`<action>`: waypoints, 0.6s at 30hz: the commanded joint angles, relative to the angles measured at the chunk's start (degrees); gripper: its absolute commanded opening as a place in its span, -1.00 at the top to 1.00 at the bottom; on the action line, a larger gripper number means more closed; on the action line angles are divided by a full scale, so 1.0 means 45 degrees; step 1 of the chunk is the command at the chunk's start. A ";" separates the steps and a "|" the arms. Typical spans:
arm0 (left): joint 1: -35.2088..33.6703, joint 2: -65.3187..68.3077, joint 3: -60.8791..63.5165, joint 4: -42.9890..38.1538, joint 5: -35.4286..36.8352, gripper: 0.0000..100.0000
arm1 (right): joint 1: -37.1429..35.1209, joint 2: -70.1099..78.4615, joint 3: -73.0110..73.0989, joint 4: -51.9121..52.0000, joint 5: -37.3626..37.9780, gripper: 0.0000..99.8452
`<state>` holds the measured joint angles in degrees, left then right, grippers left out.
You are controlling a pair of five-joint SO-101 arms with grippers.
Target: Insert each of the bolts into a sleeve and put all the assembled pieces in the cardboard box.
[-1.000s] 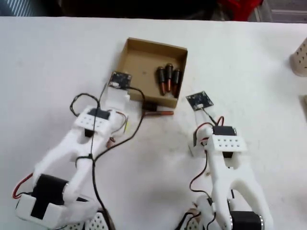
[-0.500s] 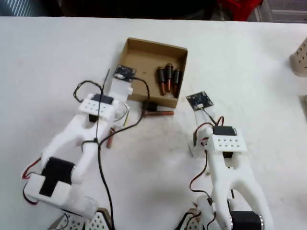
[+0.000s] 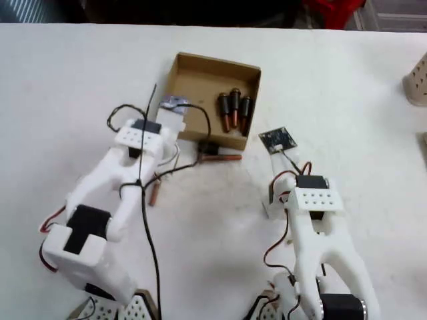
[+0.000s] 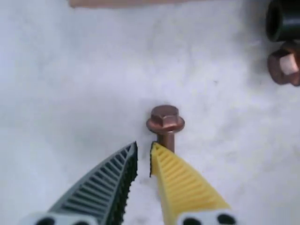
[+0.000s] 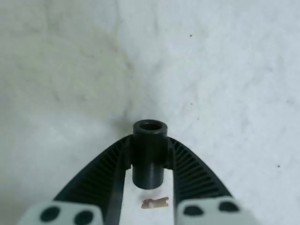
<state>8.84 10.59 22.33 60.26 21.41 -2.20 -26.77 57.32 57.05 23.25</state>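
High view: we record the box (image 3: 200, 83) on the white surface (image 3: 347, 80), with three assembled pieces (image 3: 234, 110) lying side by side by its right-hand wall. Just outside the wall nearest the arms lie a second sleeve (image 3: 209, 147) and a second bolt (image 3: 225, 158), close beside each other. A bolt (image 3: 155, 193) lies on the surface beside the left arm (image 3: 107, 183). The right arm (image 3: 317, 220) stands apart, to the right of the box. Left wrist view: the left gripper (image 4: 143, 151) is closed to a thin slit, with nothing between its fingers. The bolt (image 4: 165, 121) lies on the surface just beside the yellow finger (image 4: 180, 183), its head pointing away and its shank partly hidden behind that finger. The second sleeve (image 4: 282, 19) and the second bolt's head (image 4: 285, 68) show at the frame edge. Right wrist view: the right gripper (image 5: 149, 140) is clamped on a sleeve (image 5: 149, 159), held between both fingers over bare surface, open end pointing away from the wrist.
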 commanded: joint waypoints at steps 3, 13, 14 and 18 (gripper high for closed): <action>0.0029 -0.2413 -0.0274 0.1074 -0.0137 0.82 | -0.0107 -0.0440 -0.0117 -0.0166 0.0156 0.96; 0.0264 -0.1573 0.0860 -0.0918 -0.0137 0.82 | -0.0107 -0.0361 -0.0117 -0.0400 0.0156 0.96; 0.0381 -0.1319 0.0762 -0.1035 -0.0117 0.82 | -0.0107 -0.0361 -0.0117 -0.0381 0.0156 0.96; 0.0420 -0.0244 -0.0098 -0.1055 -0.0078 0.82 | -0.0107 -0.0361 -0.0117 -0.0381 0.0156 0.96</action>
<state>9.54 6.81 26.37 56.75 21.41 -2.11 -26.77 57.32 55.91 23.25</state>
